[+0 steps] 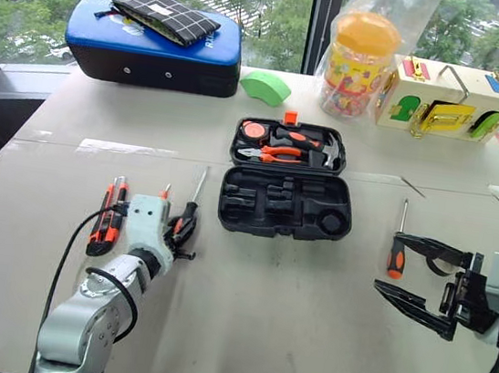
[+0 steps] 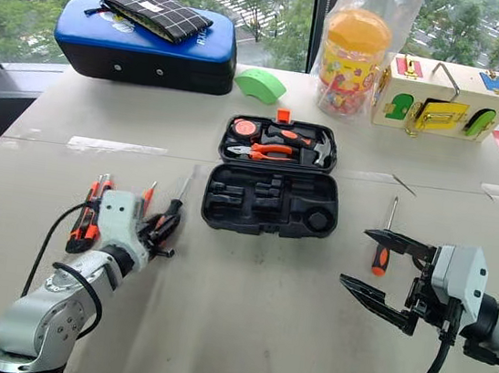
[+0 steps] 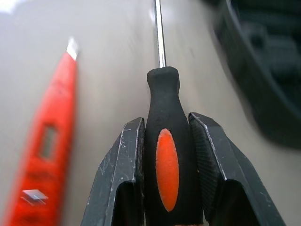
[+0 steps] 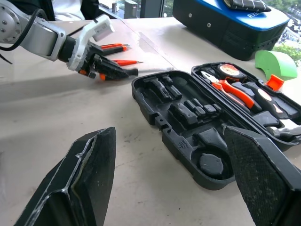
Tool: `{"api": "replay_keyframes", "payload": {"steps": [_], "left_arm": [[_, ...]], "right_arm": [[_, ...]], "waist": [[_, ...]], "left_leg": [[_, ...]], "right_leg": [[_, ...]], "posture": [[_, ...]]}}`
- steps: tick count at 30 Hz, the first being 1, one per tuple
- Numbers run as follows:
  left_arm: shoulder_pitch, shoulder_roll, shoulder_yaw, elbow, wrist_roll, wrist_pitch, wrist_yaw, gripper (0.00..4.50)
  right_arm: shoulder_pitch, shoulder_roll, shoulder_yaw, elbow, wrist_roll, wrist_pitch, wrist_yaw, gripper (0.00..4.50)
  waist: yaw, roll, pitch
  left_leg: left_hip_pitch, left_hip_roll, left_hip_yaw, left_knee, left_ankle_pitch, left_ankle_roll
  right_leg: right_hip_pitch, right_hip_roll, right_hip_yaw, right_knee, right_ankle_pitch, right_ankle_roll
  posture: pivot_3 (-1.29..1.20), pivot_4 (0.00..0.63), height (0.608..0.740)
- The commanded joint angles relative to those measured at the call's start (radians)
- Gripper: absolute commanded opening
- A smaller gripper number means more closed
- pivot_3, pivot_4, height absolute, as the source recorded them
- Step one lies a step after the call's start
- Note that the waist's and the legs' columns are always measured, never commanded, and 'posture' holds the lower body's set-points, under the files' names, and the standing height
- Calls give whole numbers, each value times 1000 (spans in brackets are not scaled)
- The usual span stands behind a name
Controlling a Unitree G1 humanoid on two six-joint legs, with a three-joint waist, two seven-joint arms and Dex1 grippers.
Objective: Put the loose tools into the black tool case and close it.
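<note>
Left gripper (image 3: 165,141): black fingers (image 3: 122,160) clamped on the black-and-orange handle of a thin-shaft screwdriver (image 1: 189,211), which lies on the pale table (image 1: 287,320), shaft pointing away from the robot.

Slim all-orange tester (image 3: 47,150) lies just beside it; chunky orange-and-black folding cutter (image 1: 108,214) further to the robot's left.

Right gripper (image 1: 422,274): fingers wide apart, holding nothing, hovering near a second orange-and-black screwdriver (image 1: 398,247).

Small black moulded-plastic tool case (image 1: 286,205) lies open mid-table, between the two arms; near half empty, far half holding pliers and a hammer.

Step in hand (judged): picking up the first screwdriver.

To do well:
- lift straight up before travelling, so the tip clears the tester
- keep the shaft level
- align it with a long recess before letting go
- avoid nudging the case rim
</note>
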Motion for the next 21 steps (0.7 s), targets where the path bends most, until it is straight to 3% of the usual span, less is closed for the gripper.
{"api": "replay_keyframes", "payload": {"steps": [1,4,8,14,21], "left_arm": [[-161,112,29,0,-81,-93,-203,820],[-288,261,-76,90,-120,-131,-505,820],[-549,405,-321,449,69,-404,-904,820],[-977,318,-568,1178,362,-847,-1175,820],[-1174,201,-631,1604,533,-1115,-1178,820]], "right_arm": [[-10,21,-2,-42,15,-7,-40,3658],[-12,44,5,-49,9,-4,-82,3658],[14,77,2,-51,-25,-28,-113,3658],[119,118,-61,-97,-61,-71,-135,3658],[226,178,-80,-134,-98,-123,-161,3658]], "waist": [[5,0,0],[5,0,0],[3,4,2],[-2,2,4],[-15,-1,5]], "left_leg": [[0,0,0,0,0,0],[0,-1,1,0,0,0],[0,-3,2,0,0,0],[-1,-3,2,1,0,1],[-1,-2,4,5,-3,6]], "right_leg": [[0,0,0,0,0,0],[0,0,1,0,0,0],[0,1,1,0,0,0],[0,8,-2,0,0,0],[0,9,-1,2,2,6]], "posture": [[0,150,740],[0,150,740],[0,150,740],[0,150,740],[0,150,740]]}}
